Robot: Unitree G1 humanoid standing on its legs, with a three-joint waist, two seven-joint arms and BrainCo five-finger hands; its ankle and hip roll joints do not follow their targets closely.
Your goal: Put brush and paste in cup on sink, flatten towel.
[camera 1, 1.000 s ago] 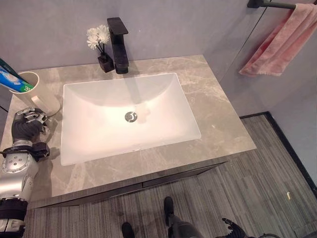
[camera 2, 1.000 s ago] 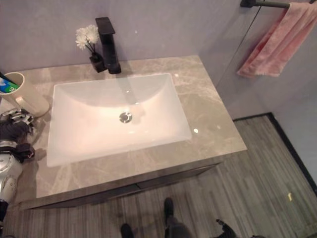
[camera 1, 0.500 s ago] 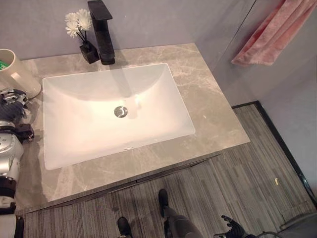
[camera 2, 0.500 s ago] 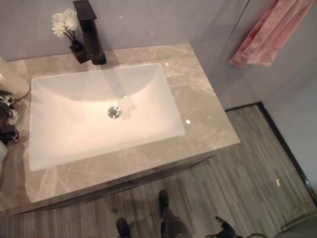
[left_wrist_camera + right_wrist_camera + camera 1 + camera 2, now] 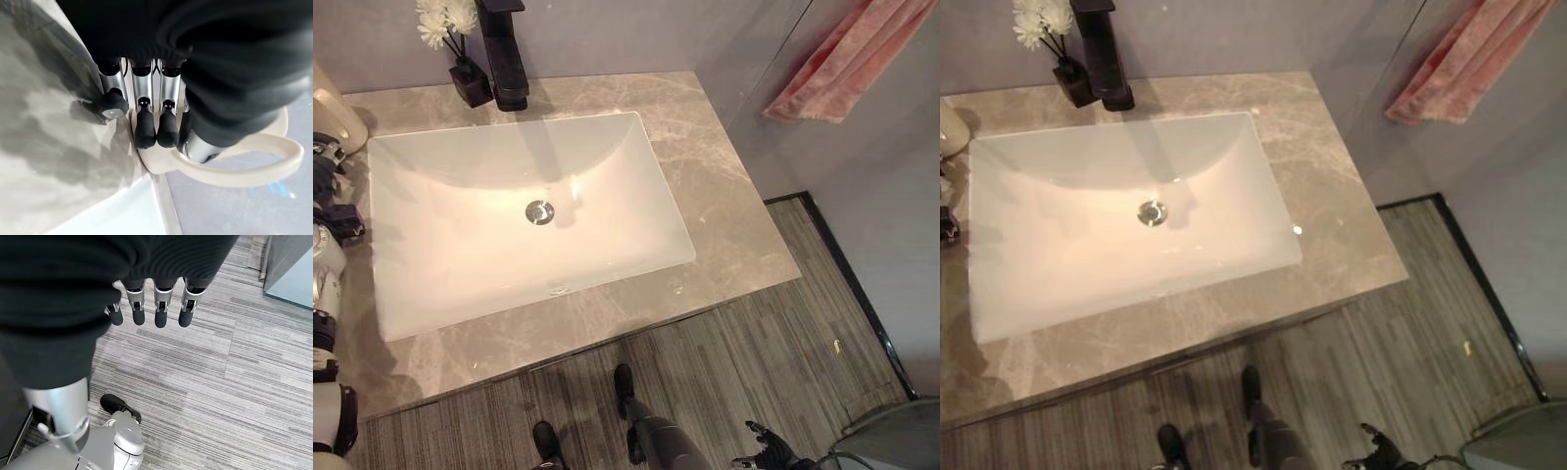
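Observation:
A cream cup with a loop handle stands on the marble counter at the far left, cut by the view's edge. My left hand is held above the counter just in front of it. Its fingers are curled nearly shut, their dark tips against the cup's base, the thumb apart. A pink towel hangs bunched and slanted on the wall at the upper right. My right hand hangs low over the floor at the lower right, fingers straight and holding nothing.
A white rectangular basin takes up most of the counter. A black faucet and a small black vase of white flowers stand behind it. Striped grey carpet lies in front and to the right.
The whole picture has slid left and up, so the camera has turned right. The cup has slipped to the left edge. My left hand has moved towards the back of the counter; my right hand keeps its place.

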